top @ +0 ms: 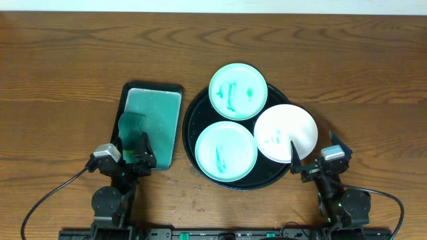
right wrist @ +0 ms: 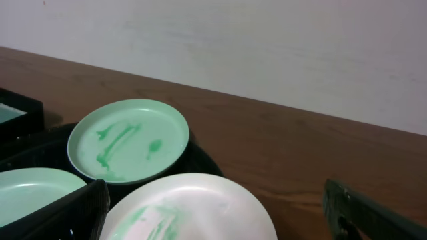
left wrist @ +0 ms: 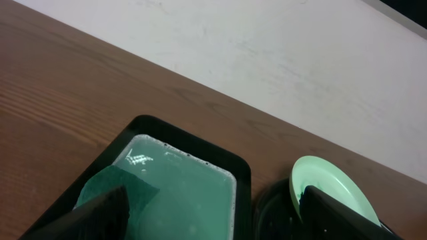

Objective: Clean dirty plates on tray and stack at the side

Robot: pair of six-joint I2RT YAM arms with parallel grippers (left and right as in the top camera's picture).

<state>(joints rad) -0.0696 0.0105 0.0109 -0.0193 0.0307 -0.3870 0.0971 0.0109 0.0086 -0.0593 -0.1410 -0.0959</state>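
- We see the round black tray [top: 189, 133] mid-table, holding three round dishes lying flat, face up: far mint-green plate [top: 238, 91], near mint-green plate [top: 226, 151], white plate [top: 285, 132] at right.
- Our left gripper [top: 133, 148] is spread wide and empty over the rectangular tray [top: 160, 113].
- Our right gripper [top: 313, 150] is spread wide and empty beside the white plate.

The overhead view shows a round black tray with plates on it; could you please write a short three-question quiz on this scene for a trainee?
1. How many small round plates lie on the large round black tray? A) two B) three C) four
2. True or false: the white plate is free of green smears.
3. Fill in: the rectangular black-rimmed tray lies on the ____ arm's side of the round tray.
Key: 1 B; 2 false; 3 left.
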